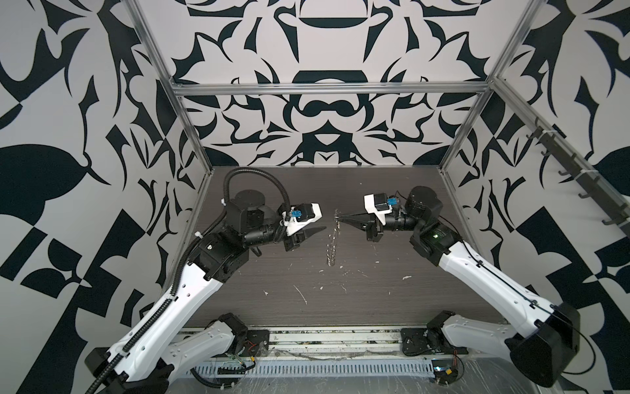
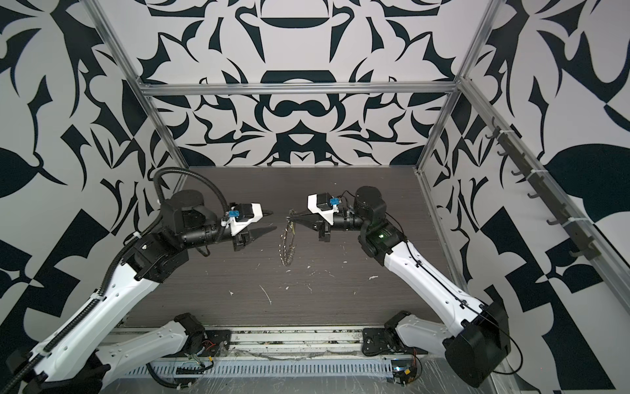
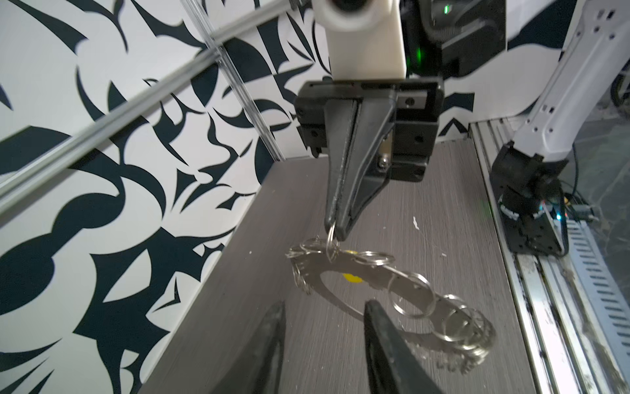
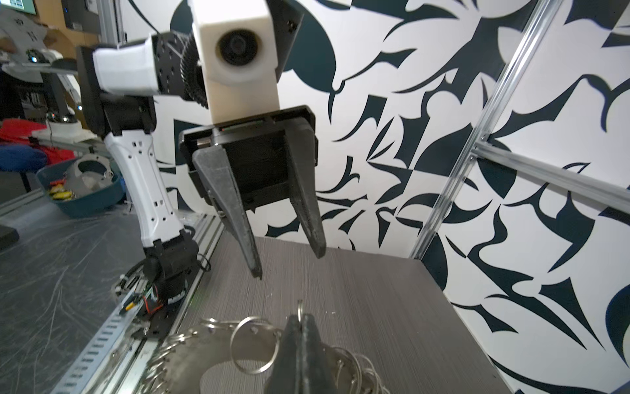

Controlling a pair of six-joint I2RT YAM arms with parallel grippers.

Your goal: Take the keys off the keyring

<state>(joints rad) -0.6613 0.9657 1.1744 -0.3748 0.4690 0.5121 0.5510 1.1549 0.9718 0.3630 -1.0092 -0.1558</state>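
Keyring (image 2: 286,244) hangs mid-table, long axis running far to near, its far end pinched in the closed right gripper (image 2: 290,217). Left gripper (image 2: 274,220) gapes empty just left; keys (image 3: 352,278) show only as yellow slivers behind it.

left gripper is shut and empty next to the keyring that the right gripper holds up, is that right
Not quite: the left gripper is open, fingers apart, as the right wrist view shows. It is empty, next to the keyring that the right gripper holds up.
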